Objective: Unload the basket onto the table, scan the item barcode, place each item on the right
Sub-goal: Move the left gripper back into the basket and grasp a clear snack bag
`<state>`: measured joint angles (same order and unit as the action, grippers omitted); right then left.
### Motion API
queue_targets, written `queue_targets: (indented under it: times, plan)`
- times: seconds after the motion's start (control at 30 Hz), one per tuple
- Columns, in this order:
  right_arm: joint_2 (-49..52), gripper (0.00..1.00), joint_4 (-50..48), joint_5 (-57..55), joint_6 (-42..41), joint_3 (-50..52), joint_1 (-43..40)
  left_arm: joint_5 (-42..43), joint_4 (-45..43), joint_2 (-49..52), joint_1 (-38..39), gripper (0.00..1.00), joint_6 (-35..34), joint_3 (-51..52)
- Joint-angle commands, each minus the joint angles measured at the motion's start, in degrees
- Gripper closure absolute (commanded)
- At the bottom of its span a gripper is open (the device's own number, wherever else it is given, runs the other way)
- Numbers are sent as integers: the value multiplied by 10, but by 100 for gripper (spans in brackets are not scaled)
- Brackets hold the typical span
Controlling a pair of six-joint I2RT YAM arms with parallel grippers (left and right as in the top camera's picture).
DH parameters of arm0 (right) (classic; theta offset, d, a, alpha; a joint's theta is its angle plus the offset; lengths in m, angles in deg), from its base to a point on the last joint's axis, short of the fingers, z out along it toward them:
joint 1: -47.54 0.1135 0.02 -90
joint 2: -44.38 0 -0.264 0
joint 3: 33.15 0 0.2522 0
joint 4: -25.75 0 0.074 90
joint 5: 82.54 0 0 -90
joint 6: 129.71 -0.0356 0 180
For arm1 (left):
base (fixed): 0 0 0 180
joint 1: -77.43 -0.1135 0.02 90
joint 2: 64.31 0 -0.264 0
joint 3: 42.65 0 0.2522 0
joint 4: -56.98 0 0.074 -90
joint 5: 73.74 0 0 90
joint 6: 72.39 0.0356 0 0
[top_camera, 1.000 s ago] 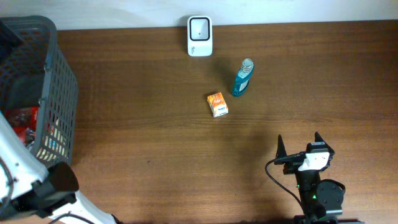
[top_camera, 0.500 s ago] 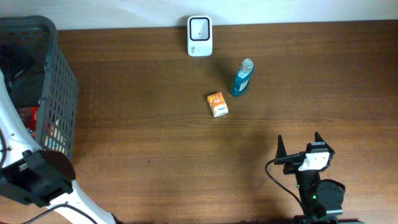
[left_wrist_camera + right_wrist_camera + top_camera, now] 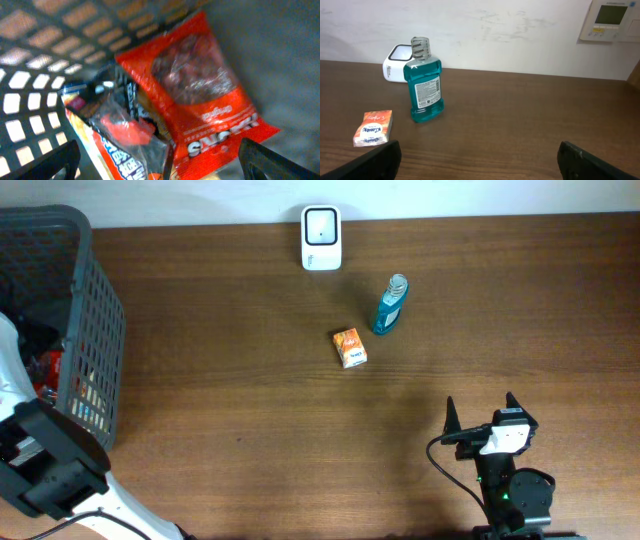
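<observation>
While the basket (image 3: 100,330) hems the red packet (image 3: 200,95), the bottle (image 3: 390,305) stands apart.

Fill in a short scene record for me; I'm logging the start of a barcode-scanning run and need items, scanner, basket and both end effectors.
scanner: white scanner at the far edge of the table
bottle: blue-green bottle, upright, capped
box: small orange box lying flat beside the bottle, not touching it
basket: grey basket at the left, holding a red snack bag and other packets
left arm: left end effector open, empty, over the packets in the basket
right arm: right end effector open, empty, facing the bottle
</observation>
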<state>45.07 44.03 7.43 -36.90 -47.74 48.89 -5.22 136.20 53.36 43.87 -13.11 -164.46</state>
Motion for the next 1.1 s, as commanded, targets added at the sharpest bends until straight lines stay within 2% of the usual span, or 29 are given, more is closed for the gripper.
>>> queue_targets:
  times: [0.0, 0.13, 0.27, 0.4, 0.67, 0.73, 0.8, 0.87, 0.97, 1.07]
  plan:
    - [-3, 2, 2, -5, 0, 5, 5, -2, -5, 6, -5, 1, -47, 31]
    - [-3, 2, 2, -5, 0, 5, 5, 2, -5, 9, -9, 1, -47, 39]
    - [-3, 2, 2, -5, 0, 5, 5, 77, -12, 15, -9, 1, -51, 60]
    - [-3, 2, 2, -5, 0, 5, 5, 83, -16, 33, -11, 1, -83, 75]
    - [-3, 2, 2, -5, 0, 5, 5, 82, -37, 53, -21, 2, -85, 76]
    - [-3, 2, 2, -5, 0, 5, 5, 82, -44, 53, -26, 16, -85, 76]
    - [-3, 2, 2, -5, 0, 5, 5, 82, -50, 53, -30, 39, -85, 76]
    - [-3, 2, 2, -5, 0, 5, 5, 81, -52, 53, -34, 50, -85, 76]
    - [-3, 2, 2, -5, 0, 5, 5, 58, -52, 53, -39, 60, -80, 76]
    - [-3, 2, 2, -5, 0, 5, 5, 54, -52, 53, -39, 75, -40, 76]
